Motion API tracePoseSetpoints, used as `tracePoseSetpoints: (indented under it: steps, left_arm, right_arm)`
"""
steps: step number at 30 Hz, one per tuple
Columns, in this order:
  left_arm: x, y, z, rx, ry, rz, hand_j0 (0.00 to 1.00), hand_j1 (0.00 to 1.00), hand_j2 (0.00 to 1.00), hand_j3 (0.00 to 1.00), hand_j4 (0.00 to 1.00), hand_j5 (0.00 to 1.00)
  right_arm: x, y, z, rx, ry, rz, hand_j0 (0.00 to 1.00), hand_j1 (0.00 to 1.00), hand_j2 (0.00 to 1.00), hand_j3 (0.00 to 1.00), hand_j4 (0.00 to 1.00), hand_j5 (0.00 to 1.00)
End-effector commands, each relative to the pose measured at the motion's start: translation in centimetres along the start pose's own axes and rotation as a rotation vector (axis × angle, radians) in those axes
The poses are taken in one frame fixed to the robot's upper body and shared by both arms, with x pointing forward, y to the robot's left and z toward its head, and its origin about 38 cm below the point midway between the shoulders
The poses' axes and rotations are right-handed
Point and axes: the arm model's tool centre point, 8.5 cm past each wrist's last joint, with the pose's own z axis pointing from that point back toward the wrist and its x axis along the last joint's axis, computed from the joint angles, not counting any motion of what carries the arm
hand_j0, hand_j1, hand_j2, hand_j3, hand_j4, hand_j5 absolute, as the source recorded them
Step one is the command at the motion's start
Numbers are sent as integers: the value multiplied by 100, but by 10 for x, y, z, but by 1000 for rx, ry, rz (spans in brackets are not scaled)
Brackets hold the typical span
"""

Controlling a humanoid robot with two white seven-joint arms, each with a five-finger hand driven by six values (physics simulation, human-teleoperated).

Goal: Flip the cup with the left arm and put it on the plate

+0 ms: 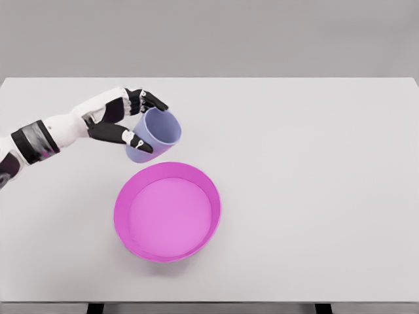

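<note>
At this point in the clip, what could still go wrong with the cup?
1. The left hand grips the cup tilted, mouth facing up and to the right; set down like this, it may tip over.
2. The cup sits just beyond the plate's raised far rim, so moving it across low could clip the rim and shove the plate.

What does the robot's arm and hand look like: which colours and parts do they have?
The left arm has smooth white shells, with a dark grey band around the forearm. The left hand is white on its back, and its five fingers are black with small white segments. No cables show. The right arm is out of view.
</note>
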Motion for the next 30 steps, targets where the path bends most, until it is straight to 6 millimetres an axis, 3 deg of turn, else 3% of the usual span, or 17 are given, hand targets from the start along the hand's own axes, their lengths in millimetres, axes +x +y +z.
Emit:
tracePoseSetpoints:
  steps: [1, 10, 18, 19, 25, 30]
  left_arm:
    - [23, 1, 1, 0, -84, 29, 51, 51, 51, 51, 51, 51]
    - [21, -20, 11, 3, -234, 174, 47, 47, 47, 47, 47, 47]
    - [-4, -35, 13, 63, -237, 320, 47, 47, 47, 47, 47, 47]
    - [-9, -44, 9, 57, -241, 340, 47, 47, 47, 47, 47, 47]
    - [-20, -62, 0, 39, -224, 319, 47, 47, 47, 47, 47, 47]
    - [-18, -60, 9, 72, -268, 270, 45, 45, 45, 45, 45, 45]
  right_arm:
    - [0, 0, 0, 0, 0, 0, 100, 100, 100, 100, 100, 100]
    - [0, 0, 0, 0, 0, 0, 100, 100, 100, 100, 100, 100]
    - [0, 0, 0, 0, 0, 0, 100, 100, 100, 100, 100, 100]
    - [0, 0, 0, 0, 0, -1, 100, 100, 100, 100, 100, 100]
    - [0, 0, 0, 0, 0, 0, 100, 100, 100, 100, 100, 100]
    - [0, 0, 0, 0, 0, 0, 100, 100, 100, 100, 100, 100]
